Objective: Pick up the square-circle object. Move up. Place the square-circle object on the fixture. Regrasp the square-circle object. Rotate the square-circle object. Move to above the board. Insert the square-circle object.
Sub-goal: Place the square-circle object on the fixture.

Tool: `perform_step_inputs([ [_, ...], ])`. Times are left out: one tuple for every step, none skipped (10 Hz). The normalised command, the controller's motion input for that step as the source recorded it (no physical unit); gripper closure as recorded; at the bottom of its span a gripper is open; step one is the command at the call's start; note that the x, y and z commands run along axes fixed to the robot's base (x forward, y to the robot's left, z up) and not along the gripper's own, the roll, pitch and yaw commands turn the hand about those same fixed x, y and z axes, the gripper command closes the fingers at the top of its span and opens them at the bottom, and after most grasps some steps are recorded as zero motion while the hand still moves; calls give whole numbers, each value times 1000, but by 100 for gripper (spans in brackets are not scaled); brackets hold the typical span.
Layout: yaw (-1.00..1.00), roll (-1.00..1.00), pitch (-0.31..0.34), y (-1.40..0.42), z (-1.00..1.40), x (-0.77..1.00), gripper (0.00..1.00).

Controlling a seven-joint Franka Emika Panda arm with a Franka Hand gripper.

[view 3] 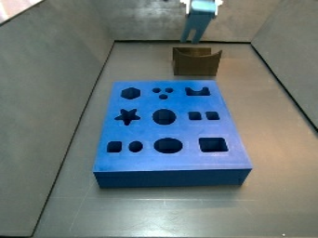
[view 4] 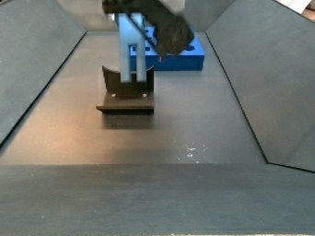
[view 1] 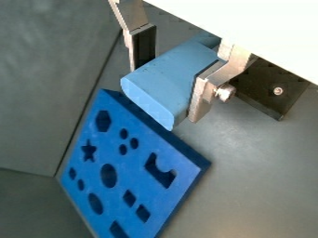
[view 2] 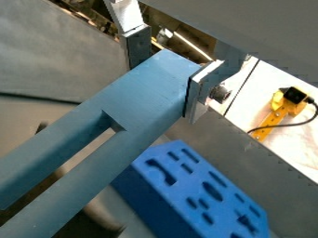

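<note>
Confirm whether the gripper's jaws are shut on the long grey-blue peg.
Shut. In both wrist views the gripper holds the long grey-blue peg between its silver fingers, above the blue board.

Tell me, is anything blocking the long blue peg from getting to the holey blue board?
Nothing visible does. The gripper holds the square-circle object above the fixture, and the floor between fixture and board is bare.

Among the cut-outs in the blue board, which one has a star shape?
The star cut-out sits on the board beside the middle circle; only it has points. The gripper holds the square-circle object.
</note>
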Motion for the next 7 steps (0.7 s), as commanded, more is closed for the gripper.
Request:
perform_step_inputs([
  [-82, -126, -50, 103, -1000, 119, 100],
  [-64, -106, -65, 103, -1000, 126, 100],
  [-47, -91, -74, 86, -901, 118, 100],
  [-30, -84, -80, 61, -718, 101, 100],
  [-13, -88, -83, 40, -488, 77, 100],
  [1, -77, -76, 35, -330, 67, 100],
  [0, 0, 0, 0, 0, 0, 0],
])
